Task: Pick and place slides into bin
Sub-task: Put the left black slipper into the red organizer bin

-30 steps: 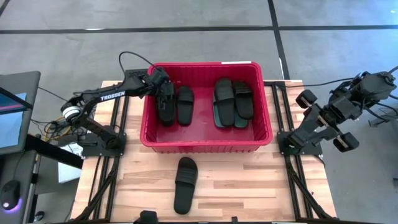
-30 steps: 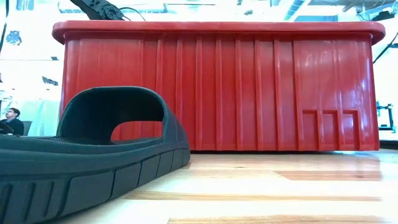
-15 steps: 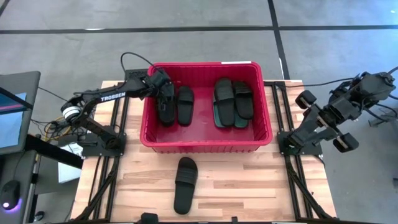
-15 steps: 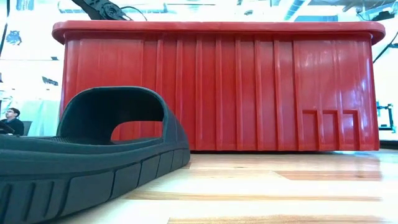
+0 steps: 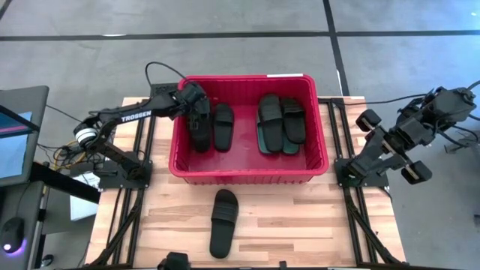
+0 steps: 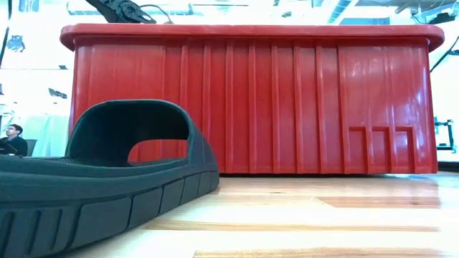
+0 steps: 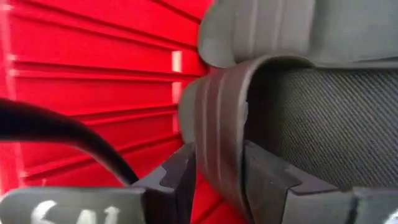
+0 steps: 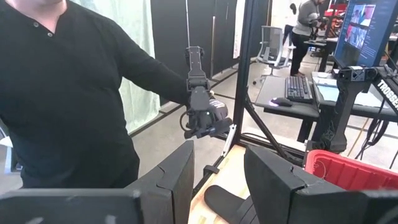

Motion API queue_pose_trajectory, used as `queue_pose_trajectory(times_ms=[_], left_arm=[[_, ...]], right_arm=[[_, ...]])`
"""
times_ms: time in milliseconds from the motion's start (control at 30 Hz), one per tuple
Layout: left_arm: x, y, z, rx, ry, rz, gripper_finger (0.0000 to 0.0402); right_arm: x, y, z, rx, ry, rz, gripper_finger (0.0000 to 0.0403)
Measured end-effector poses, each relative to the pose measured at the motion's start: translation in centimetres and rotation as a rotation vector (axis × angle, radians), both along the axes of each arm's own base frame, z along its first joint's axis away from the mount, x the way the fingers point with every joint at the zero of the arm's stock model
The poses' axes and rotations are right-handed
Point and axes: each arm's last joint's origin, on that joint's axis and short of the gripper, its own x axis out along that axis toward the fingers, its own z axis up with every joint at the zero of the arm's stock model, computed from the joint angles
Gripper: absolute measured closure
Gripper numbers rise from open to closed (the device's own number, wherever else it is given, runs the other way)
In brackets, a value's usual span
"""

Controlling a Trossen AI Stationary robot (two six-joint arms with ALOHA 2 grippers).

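The red bin (image 5: pixel 247 171) stands at the table's far middle. Inside it lie several slides: a dark group on the right (image 5: pixel 281 124) and a black one on the left (image 5: pixel 223 125). Beside that one is another black slide (image 5: pixel 199 129), and my left gripper (image 5: pixel 198 111) is part open around its strap in the bin's far left corner. One more black slide (image 5: pixel 223 223) lies sole down on the bare wood near the table's front edge. My right arm (image 5: pixel 405 135) is raised off the table's right side, its gripper (image 8: pixel 217 180) open and touching nothing. My left gripper has the black slide's ribbed strap (image 7: pixel 219 140) between its two fingers, one finger (image 7: pixel 177 180) outside the strap and the other (image 7: pixel 267 183) under it, against the footbed. The fingers slant down into the bin from its far left. Whether the sole rests on the bin floor, I cannot tell.
A person in a black top (image 8: pixel 68 93) stands off the table's near side and holds out a dark hand-held device (image 8: pixel 202 115). Another person (image 6: pixel 13 136) sits in the room behind. The wood around the lone slide is bare.
My left gripper has turned a little at the wrist over the bin's far left corner. It stays part open around the slide's strap, and the slide has kept its place in the bin.
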Motion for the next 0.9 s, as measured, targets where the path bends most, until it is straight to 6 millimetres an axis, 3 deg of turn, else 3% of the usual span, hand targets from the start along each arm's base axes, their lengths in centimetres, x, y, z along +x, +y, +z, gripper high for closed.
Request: queue_pose_trajectory(times_ms=[533,900], left_arm=[[0.1,0.3,0.3,-0.028,-0.049,-0.026,0.0292],[-0.6,1.3,0.4,-0.034,-0.084,0.016,0.0327]], right_arm=[[0.0,0.0,-0.1,-0.005,0.006,0.000,0.0275],[0.0,0.0,-0.1,-0.008,0.009,0.000,0.0275]])
